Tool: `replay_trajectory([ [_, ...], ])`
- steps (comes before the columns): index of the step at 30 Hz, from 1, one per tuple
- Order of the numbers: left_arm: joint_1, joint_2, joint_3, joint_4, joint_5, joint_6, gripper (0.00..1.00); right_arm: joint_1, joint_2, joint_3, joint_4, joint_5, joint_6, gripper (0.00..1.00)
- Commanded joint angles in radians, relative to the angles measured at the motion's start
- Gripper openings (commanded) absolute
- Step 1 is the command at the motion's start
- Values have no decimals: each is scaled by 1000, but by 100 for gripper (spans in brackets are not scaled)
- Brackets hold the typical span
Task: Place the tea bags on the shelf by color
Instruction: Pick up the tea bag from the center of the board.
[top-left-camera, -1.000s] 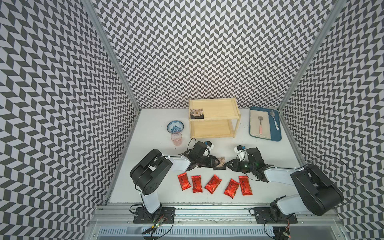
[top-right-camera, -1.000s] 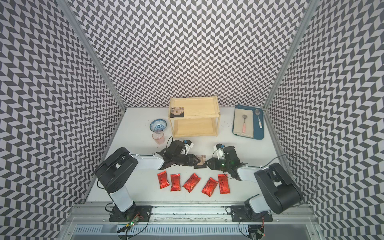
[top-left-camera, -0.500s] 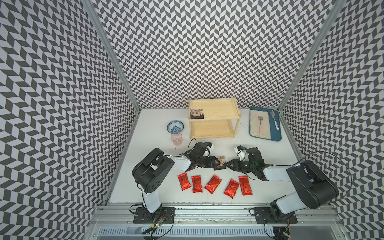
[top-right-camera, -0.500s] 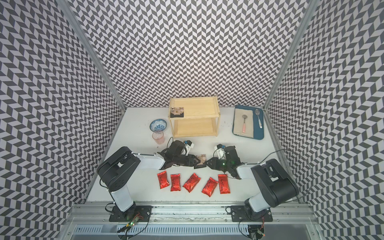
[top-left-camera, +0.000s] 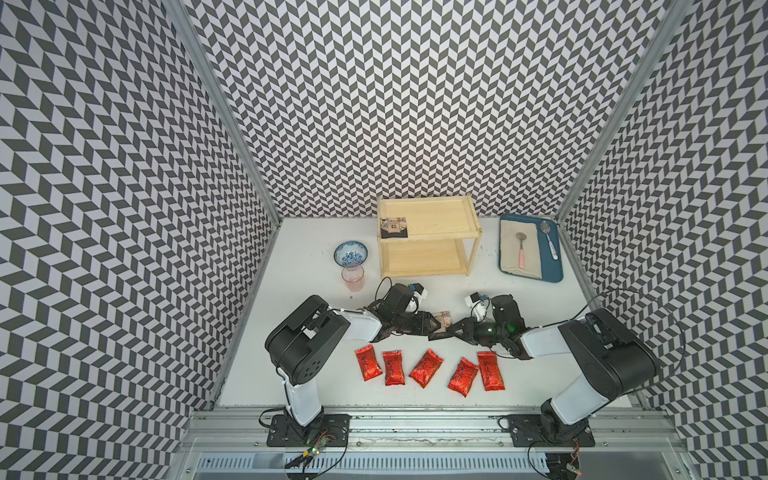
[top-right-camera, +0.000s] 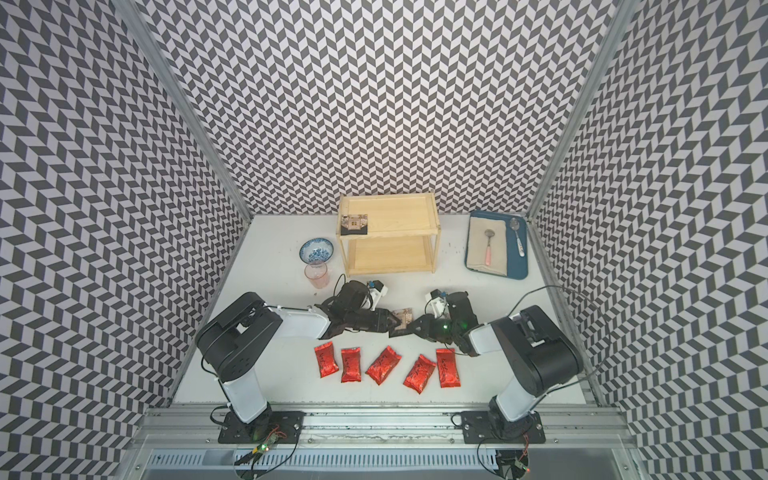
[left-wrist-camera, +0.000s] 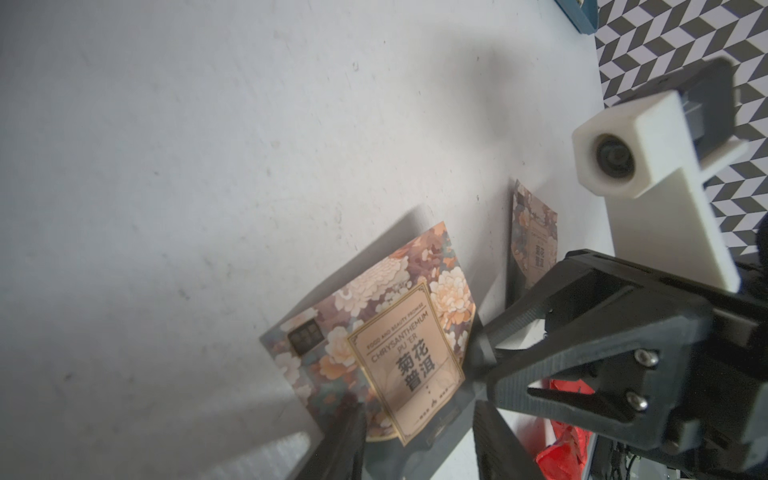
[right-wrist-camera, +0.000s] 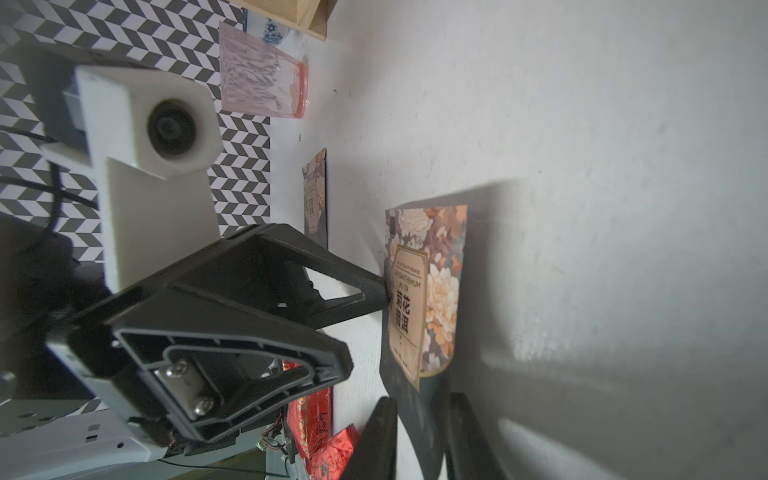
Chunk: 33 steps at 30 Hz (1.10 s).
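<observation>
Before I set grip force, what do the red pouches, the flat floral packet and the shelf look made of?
The red pouches look like metallised foil: crinkled, with bright glints. The flat floral packet seems to be printed laminated paper or film: soft sheen, thin curling edge. The shelf looks like pale, probably unvarnished wood: visible grain, matte.

place: probably lab test cell | evidence: chevron-patterned walls (top-left-camera: 395, 104), aluminium rail (top-left-camera: 415, 424)

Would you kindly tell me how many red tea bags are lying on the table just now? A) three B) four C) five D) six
C: both top views show five red tea bags in a loose row on the table, on the near side of the two arms.
</observation>
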Motion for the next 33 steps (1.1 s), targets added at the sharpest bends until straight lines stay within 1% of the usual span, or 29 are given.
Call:
replay_trajectory([
  [1, 7, 2, -15, 7, 5, 0, 47, -9, 11, 31, 73, -24, 19, 19],
  [3, 8, -1, -15, 6, 2, 0, 47, -10, 10, 36, 71, -23, 18, 15],
  [6, 9, -9, -18, 4, -1, 1, 47, -13, 7, 39, 58, -16, 13, 6],
  [10, 14, -34, -27, 0, -12, 3, 47, -16, -7, 35, 36, -2, 2, 0],
  [14, 30, -120, -37, -44, -56, 9, 48, -16, -60, 36, -3, 11, -13, 0],
  [17, 63, -219, -52, -85, -84, 1, 49, -19, -144, 44, -71, 23, -28, 0],
  [23, 150, -453, -68, -221, -149, -1, 51, -19, -347, 78, -217, 71, -69, 0],
  [26, 205, -556, -65, -280, -173, 11, 55, -20, -426, 127, -269, 73, -64, 0],
  [29, 252, -605, -58, -315, -174, 24, 58, -19, -460, 204, -312, 84, -60, 0],
  [33, 274, -593, -46, -326, -154, 32, 58, -19, -426, 344, -313, 78, -57, 0],
])
